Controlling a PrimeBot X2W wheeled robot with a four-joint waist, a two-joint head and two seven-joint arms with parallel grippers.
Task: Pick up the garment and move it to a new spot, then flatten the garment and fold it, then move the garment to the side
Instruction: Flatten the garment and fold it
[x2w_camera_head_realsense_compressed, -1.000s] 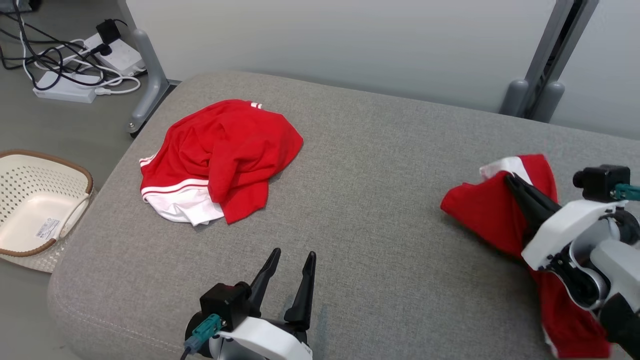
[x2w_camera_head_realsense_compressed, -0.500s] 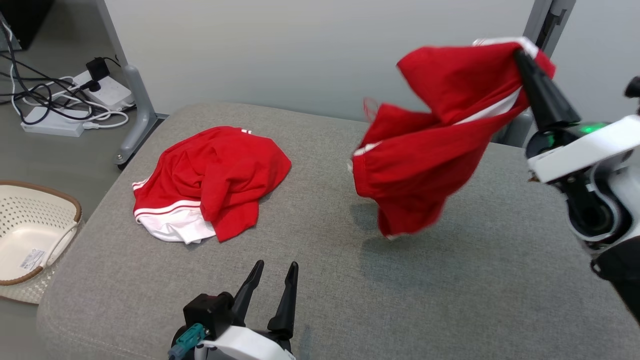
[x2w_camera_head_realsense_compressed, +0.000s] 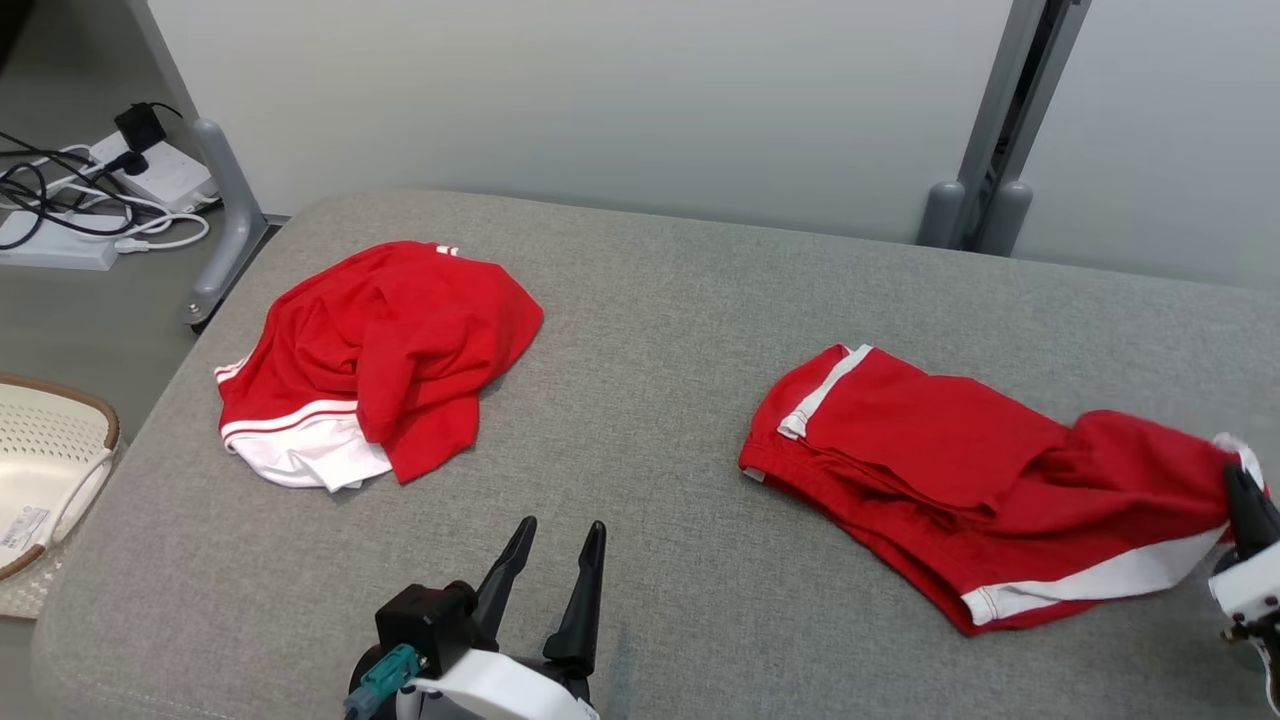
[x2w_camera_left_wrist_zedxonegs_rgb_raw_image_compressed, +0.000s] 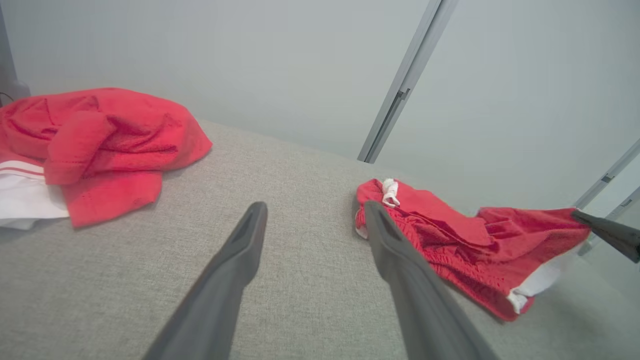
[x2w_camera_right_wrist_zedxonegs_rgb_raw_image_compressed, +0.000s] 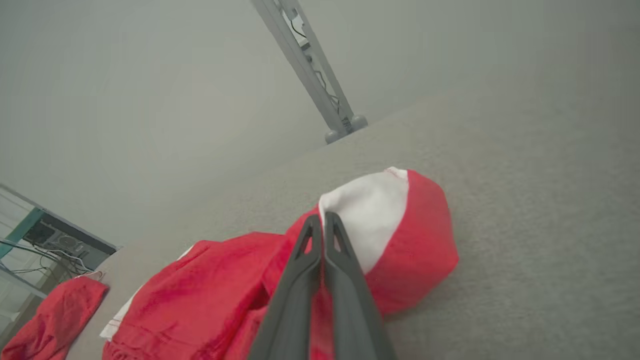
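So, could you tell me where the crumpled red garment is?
In the head view, the crumpled garment lies on the grey cushion's left half, beyond the left claw.

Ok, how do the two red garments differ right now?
The left garment lies bunched in a heap; the right garment is stretched out longer and flatter. The left garment lies free; the right garment is pinched at one end by the shut right hand. Both are red with white trim.

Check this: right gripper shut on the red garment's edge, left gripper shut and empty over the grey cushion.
Wrong on one point: the left gripper is open, fingers apart, as the left wrist view shows. The right gripper is shut on the red garment.
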